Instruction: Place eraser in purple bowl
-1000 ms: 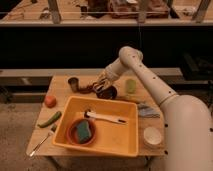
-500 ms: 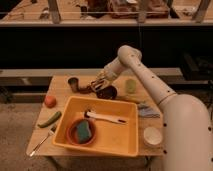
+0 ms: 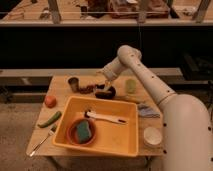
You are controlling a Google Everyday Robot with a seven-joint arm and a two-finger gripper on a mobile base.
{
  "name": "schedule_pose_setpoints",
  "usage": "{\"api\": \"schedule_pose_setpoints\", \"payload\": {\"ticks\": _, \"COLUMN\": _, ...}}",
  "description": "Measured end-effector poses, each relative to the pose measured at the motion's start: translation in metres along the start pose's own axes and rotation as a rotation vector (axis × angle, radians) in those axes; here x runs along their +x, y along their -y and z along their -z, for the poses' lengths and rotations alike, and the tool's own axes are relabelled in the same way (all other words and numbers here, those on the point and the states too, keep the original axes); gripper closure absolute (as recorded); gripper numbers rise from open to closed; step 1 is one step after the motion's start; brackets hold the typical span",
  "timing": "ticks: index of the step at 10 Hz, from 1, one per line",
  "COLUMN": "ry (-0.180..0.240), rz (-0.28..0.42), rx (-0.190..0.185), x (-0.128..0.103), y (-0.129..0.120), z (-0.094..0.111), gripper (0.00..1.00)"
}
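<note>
Little has changed since the earlier frames: the arm [image 3: 150, 82] holds nearly the same reach across the far side of the table [image 3: 62, 82], and the gripper [image 3: 106, 80] has shifted only slightly, remaining just above the purple bowl [image 3: 106, 92]. The gripper is partly open; it merges with the dark shapes below it. The purple bowl sits near the table's far edge, at about 12 o'clock from the yellow tub [image 3: 127, 142]. A dark, pale-marked shape lies at the bowl's rim under the gripper, possibly the eraser [image 3: 102, 89], though it cannot be told for certain whether it is in the bowl or in the gripper's hold. At 9 o'clock from the bowl lies a dark reddish-brown object [image 3: 87, 89], and further that way stands a small metal cup [image 3: 73, 83]. At 3 o'clock from the bowl stands a pale green cup [image 3: 130, 86]. Inside the tub, an orange-red bowl [image 3: 71, 136] holds a green-blue sponge [image 3: 84, 131], and a white-handled brush [image 3: 105, 117] lies across the middle. Left of the tub: a tomato [image 3: 50, 101], a green vegetable [image 3: 49, 119], and a utensil [image 3: 41, 142] near the front edge. At 3 o'clock from the tub a white bowl [image 3: 152, 135] rests, with a crumpled cloth [image 3: 147, 110] behind it.
</note>
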Motion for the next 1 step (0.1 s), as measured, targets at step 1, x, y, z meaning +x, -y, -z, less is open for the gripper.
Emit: {"api": "schedule_pose_setpoints", "payload": {"ticks": 1, "ry": 0.000, "rz": 0.000, "rx": 0.000, "x": 0.0000, "y": 0.0000, "z": 0.0000, "gripper": 0.33}}
